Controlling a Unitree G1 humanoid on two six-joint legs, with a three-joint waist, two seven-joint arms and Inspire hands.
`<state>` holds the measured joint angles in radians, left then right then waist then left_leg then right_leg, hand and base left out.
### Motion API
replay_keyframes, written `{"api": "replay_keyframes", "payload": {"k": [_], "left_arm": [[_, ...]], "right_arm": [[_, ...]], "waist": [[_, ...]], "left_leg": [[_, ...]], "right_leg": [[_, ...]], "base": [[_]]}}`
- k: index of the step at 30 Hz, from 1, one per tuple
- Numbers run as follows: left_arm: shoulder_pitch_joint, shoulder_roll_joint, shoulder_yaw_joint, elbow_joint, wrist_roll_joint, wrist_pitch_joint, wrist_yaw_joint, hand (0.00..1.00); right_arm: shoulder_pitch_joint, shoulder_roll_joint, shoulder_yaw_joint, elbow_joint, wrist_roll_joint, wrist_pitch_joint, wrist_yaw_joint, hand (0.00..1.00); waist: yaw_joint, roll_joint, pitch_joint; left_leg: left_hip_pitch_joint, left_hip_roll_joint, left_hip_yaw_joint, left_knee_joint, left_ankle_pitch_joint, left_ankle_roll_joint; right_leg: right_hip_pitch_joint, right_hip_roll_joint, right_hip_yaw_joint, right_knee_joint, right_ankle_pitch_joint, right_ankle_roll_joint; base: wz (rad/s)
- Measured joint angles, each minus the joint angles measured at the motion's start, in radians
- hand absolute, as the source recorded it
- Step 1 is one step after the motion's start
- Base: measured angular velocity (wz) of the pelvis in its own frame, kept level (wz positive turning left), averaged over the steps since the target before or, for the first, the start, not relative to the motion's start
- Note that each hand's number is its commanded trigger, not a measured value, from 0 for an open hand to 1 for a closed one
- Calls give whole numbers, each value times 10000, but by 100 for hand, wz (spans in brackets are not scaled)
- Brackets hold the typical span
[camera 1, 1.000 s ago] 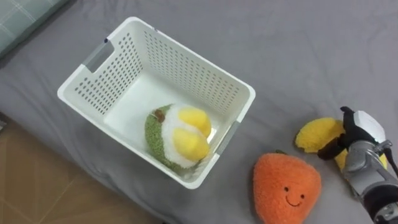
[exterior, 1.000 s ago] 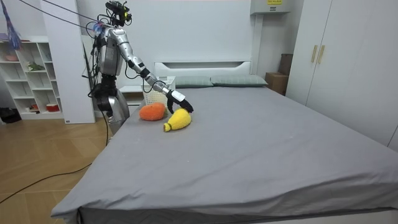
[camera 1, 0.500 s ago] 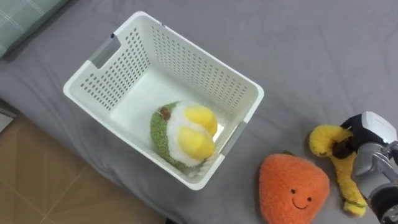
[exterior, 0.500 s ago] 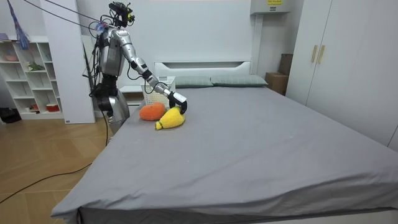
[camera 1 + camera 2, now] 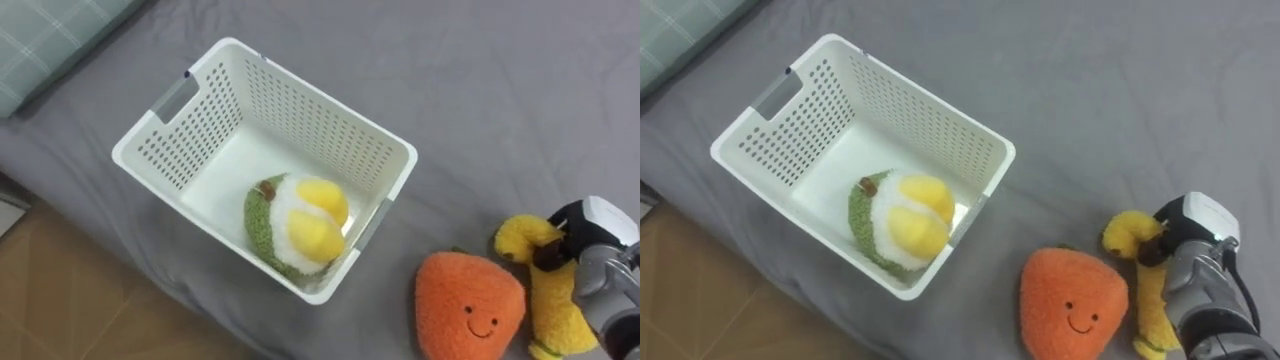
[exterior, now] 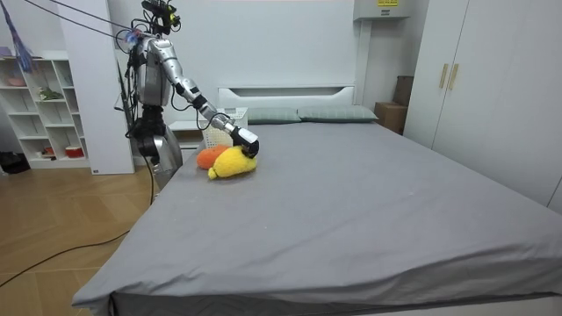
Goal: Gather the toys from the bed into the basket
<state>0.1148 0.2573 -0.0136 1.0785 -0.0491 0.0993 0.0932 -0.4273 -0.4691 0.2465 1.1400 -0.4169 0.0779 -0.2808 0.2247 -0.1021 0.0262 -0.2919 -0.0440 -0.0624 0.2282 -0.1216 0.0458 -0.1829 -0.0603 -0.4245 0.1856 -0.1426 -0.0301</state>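
1. Pulled closer since a second ago, the yellow banana plush (image 5: 555,305) now lies against the orange smiling plush (image 5: 470,305).
2. At left on the grey bed (image 5: 480,80), the white basket (image 5: 300,120) holds one green-and-yellow plush (image 5: 295,225).
3. At far right, the right hand (image 5: 592,262) has its dark fingers (image 5: 547,257) pinching the banana's top.
4. One toy is collected; two seemingly remain.

I see a white basket (image 5: 300,120), its walls dotted with rows of small holes, its handles grey. One toy (image 5: 295,225) is green, white and yellow. The sheet (image 5: 520,90) is plain grey. The orange toy (image 5: 470,305) has a dark smiling face. The yellow toy (image 5: 552,315) is plain. The right hand (image 5: 595,240) is black, white and silver. The pillow (image 5: 50,40) is pale green, checked.
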Motion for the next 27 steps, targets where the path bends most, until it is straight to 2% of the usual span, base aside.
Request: {"api": "replay_keyframes", "payload": {"k": [3,8,9,10,13,17,19,22,27], "left_arm": [[199,16,151,-30,2,6,-88,0],[366,37,532,20,-1,-202,-93,0],[369,40,558,20,-33,-217,-92,0],[375,23,708,19,-81,-244,-92,0],[562,-7,971,21,21,-222,-75,0],[700,-112,1297,20,-4,-166,-41,0],[790,-196,1316,19,0,-167,29,0],[917,-377,1561,14,3,-162,53,0],[922,-419,1677,5,-2,-169,128,0]], "right_arm": [[259,-8,-451,-780,-387,-30,50,100],[896,-23,-721,-3175,-689,-115,183,100],[961,-27,-722,-3391,-691,-126,180,100],[1176,-43,-765,-3891,-708,-127,175,100],[1658,-43,-805,-5165,-1253,-101,225,100],[2255,-42,-1228,-6598,-1889,-112,441,100],[2660,-41,-1535,-7556,-1992,-118,540,100],[2793,-38,-1664,-8216,-1973,-107,555,100],[2994,-25,-1923,-9021,-1881,-91,654,100]], "waist": [[-286,27,-64],[-336,42,-238],[-343,48,-255],[-440,54,-305],[-511,107,-356],[-640,153,-345],[-692,189,-315],[-865,245,-277],[-917,128,-205]], "left_leg": [[282,8,96,-88,20,5],[1193,120,605,-421,17,4],[1297,128,616,-460,16,3],[1463,137,636,-543,15,0],[1837,161,819,-660,17,-5],[2180,169,1042,-757,16,-1],[2361,168,1148,-792,-5,26],[2565,146,1173,-833,-44,56],[2852,153,1331,-872,-61,56]], "right_leg": [[192,-19,120,6,-1,2],[766,13,665,-9,-4,6],[832,12,680,-5,-4,6],[958,24,719,-16,-4,6],[1198,54,907,-8,-5,7],[1418,41,1139,0,-9,14],[1573,46,1275,-1,-26,42],[1742,61,1482,-20,-83,119],[1869,94,1698,-29,-94,135]], "base": [[-12],[-28],[-19],[-8],[-18],[-17],[-14],[-9],[-12]]}}
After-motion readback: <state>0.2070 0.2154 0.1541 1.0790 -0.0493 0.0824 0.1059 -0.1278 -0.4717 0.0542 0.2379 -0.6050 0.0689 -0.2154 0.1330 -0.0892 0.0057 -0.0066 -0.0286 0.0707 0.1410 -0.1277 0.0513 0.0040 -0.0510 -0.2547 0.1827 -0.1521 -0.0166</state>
